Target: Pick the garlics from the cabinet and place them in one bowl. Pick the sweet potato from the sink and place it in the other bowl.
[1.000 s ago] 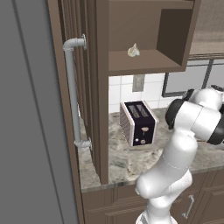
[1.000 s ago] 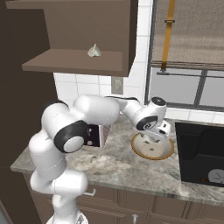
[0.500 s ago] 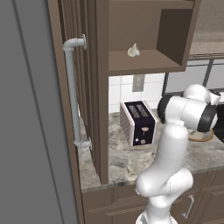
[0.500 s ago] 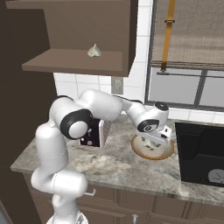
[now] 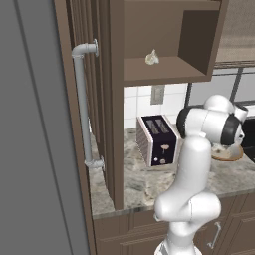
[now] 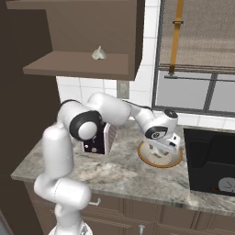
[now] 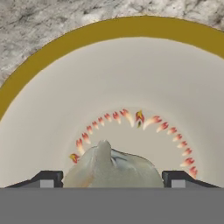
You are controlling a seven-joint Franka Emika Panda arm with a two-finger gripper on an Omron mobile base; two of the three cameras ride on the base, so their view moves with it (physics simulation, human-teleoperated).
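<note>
My gripper is shut on one garlic, an off-white bulb with its pointed tip up between the dark fingertips. It hangs low over the inside of the shallow tan bowl. In the right base view the gripper sits just above that bowl on the counter. A second garlic lies on the shelf of the dark brown cabinet. The black sink lies to the bowl's right. The sweet potato and the red bowl are out of view.
A dark toaster stands on the granite counter left of the bowl, behind my arm. The grey fridge beside the brown door with a pipe handle fills the left side. A window with a blind is behind the sink.
The gripper has sunk a little closer to the tan bowl with the garlic still in it, and the arm's elbow has swung forward. The cabinet garlic has not moved.
</note>
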